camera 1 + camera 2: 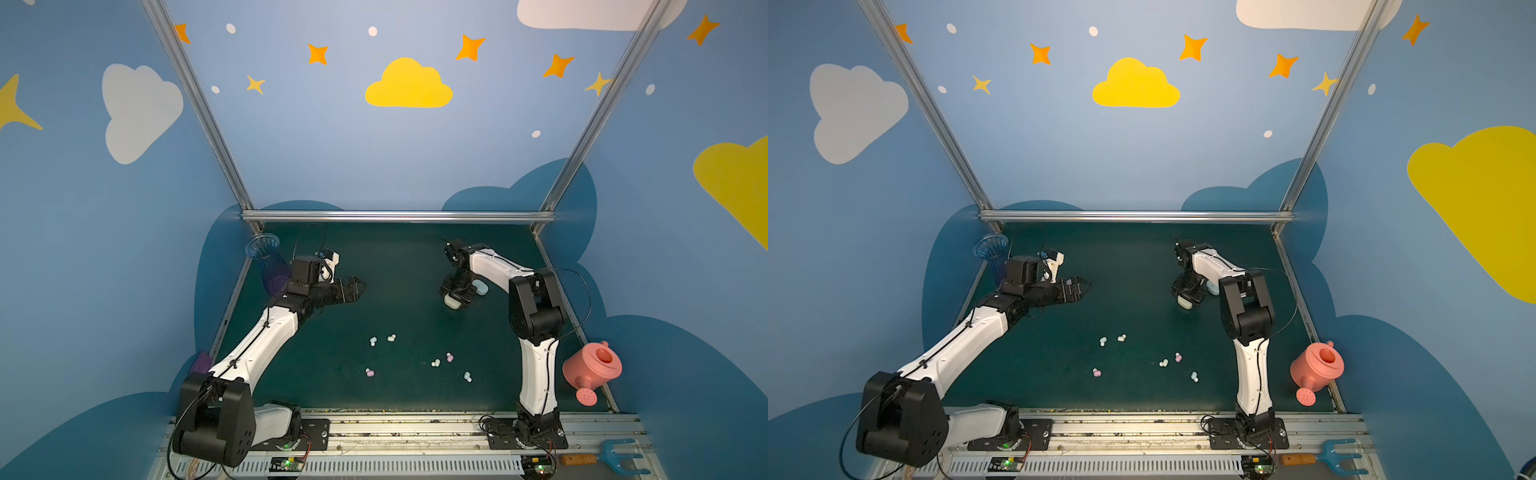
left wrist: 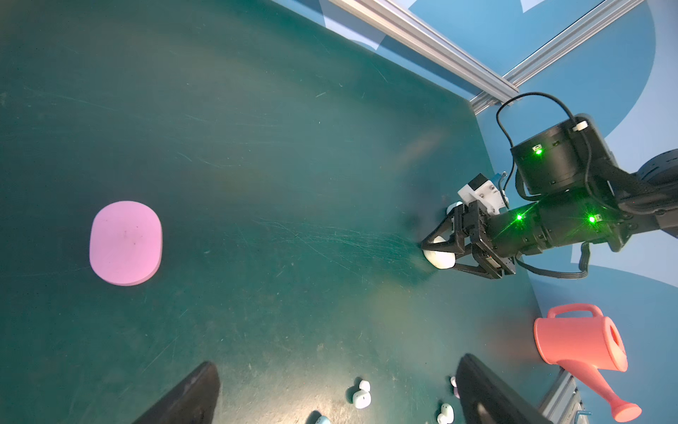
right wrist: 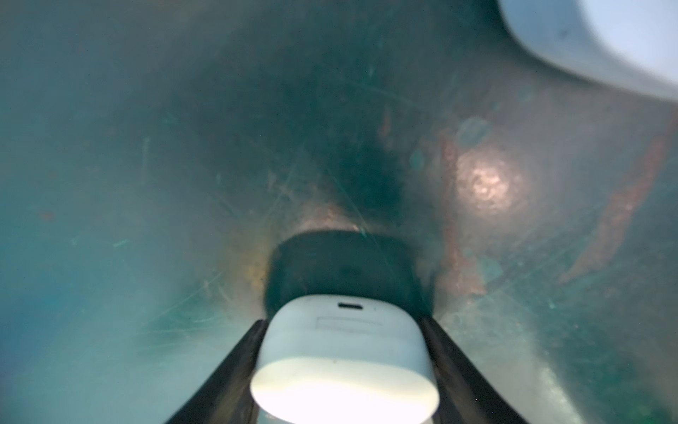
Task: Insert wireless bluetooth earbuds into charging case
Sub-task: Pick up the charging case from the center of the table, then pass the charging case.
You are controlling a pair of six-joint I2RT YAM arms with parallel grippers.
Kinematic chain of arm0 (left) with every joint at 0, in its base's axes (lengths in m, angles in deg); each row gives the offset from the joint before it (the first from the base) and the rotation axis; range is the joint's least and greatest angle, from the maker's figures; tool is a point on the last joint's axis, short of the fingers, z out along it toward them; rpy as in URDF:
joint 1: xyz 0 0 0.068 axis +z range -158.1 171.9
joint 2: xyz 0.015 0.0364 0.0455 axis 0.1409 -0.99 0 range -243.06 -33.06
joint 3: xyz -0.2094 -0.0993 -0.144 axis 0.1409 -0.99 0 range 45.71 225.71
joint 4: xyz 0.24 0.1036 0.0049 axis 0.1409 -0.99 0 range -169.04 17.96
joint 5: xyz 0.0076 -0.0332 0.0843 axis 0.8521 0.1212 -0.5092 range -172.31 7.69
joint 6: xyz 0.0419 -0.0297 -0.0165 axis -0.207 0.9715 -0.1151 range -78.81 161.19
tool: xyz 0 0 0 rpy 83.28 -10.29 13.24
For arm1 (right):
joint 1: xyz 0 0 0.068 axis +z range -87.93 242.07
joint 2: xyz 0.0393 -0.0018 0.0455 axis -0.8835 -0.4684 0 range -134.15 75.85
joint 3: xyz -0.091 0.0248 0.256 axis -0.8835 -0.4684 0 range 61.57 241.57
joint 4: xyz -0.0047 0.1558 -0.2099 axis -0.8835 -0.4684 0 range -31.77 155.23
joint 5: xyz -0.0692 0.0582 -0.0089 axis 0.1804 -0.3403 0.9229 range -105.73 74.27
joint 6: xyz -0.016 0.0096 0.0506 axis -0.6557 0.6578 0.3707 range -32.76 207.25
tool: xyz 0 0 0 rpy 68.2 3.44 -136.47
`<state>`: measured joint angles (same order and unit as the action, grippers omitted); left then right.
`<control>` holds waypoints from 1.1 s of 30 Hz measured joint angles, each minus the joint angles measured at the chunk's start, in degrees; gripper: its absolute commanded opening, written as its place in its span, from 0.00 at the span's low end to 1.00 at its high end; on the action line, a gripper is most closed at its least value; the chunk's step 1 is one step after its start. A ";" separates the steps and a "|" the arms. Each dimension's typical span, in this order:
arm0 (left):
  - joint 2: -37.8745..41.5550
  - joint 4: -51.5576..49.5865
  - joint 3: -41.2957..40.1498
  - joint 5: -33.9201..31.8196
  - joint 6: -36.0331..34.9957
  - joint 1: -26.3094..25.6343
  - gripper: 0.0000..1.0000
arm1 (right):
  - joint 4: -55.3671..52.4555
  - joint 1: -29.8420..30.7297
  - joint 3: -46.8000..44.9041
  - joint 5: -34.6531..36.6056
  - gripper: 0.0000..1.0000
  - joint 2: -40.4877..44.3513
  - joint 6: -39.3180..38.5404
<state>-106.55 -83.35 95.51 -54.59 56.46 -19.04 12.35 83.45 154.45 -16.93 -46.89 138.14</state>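
1. Right wrist view: the right gripper point(image 3: 343, 325) has its two dark fingers point(image 3: 234, 370) set against opposite sides of a white oval plastic charging case point(image 3: 345, 352), grasping it. The jaws stand only as wide as the case. A small dark slot shows on the case's far end.
2. Left wrist view shows the same case between the right fingertips, low over the dark green mat point(image 2: 257, 147). I cannot tell whether it touches the mat.
3. In both top views a pale blue oval case point(image 1: 481, 287) lies just beside the right fingers. The right wrist view shows only a blurred corner of it, cut off by the frame.
4. The left gripper point(image 1: 353, 289) hangs above the mat with its fingers point(image 2: 190, 396) spread wide, released, touching nothing.
5. A pink oval case point(image 2: 125, 243) lies flat on the mat ahead of the left fingers, well apart from them. It appears only in the left wrist view.
6. Six tiny two-lobed pastel earbuds point(image 1: 435, 363) lie loose on the mat, well apart from both pairs of fingers.
7. In the left wrist view, one pink bud is half hidden behind a left finger and another is cut off at the frame edge.
8. The right wrist picture is blurred, so I cannot tell whether the white case's lid is open.
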 measured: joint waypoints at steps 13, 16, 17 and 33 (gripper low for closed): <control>0.13 0.57 -0.96 0.26 -2.97 -4.39 1.00 | 3.10 -0.20 -6.71 -4.11 0.57 5.92 -4.94; -0.02 0.52 -0.96 1.11 -4.68 -6.91 1.00 | 3.41 -0.20 -9.25 -7.54 0.55 10.60 -8.90; -0.15 0.48 -0.96 1.51 -5.35 -7.78 1.00 | 3.43 -0.20 -9.84 -9.01 0.54 12.35 -10.47; -7.28 -0.20 3.13 7.65 -19.69 -22.69 1.00 | -1.29 1.66 -14.45 -31.50 0.52 35.28 -29.00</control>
<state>-113.83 -83.55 98.63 -46.94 36.77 -41.73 11.06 85.12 140.01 -48.42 -11.61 109.13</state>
